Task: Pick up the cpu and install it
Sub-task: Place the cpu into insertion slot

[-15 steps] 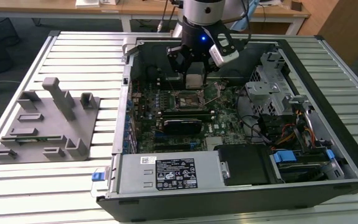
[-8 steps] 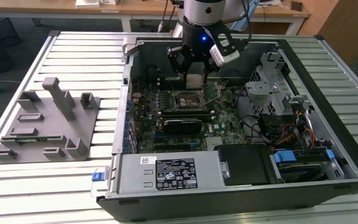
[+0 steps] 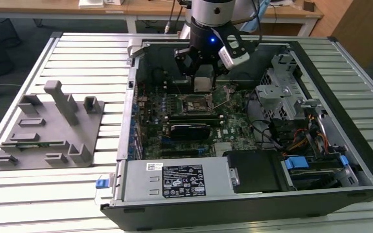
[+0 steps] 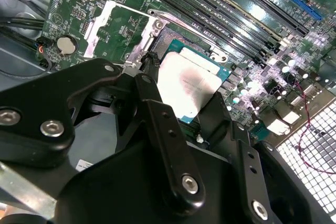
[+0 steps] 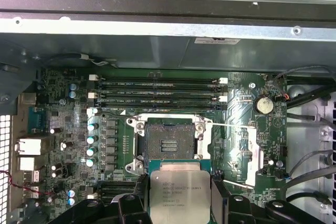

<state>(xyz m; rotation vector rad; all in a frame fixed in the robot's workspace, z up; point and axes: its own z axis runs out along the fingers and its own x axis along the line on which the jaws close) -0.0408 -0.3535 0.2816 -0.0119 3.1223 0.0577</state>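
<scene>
Silver arm point(image 3: 212, 12), black jaws.
A blue light point(image 3: 211, 40) glows on it; silver screws point(image 4: 52, 127) stud the jaws' black links.

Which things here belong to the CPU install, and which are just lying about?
Job: cpu, held by the gripper; empty socket on the motherboard.
Lying about: grey fixture block, power supply, memory slots, coin cell.

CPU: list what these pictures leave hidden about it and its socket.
- First wrist view: one edge of the cpu cut off by the frame; two sides covered by the hand.
- Second wrist view: socket mostly hidden beneath the cpu.
- Both wrist views: cpu's underside faces away.
</scene>
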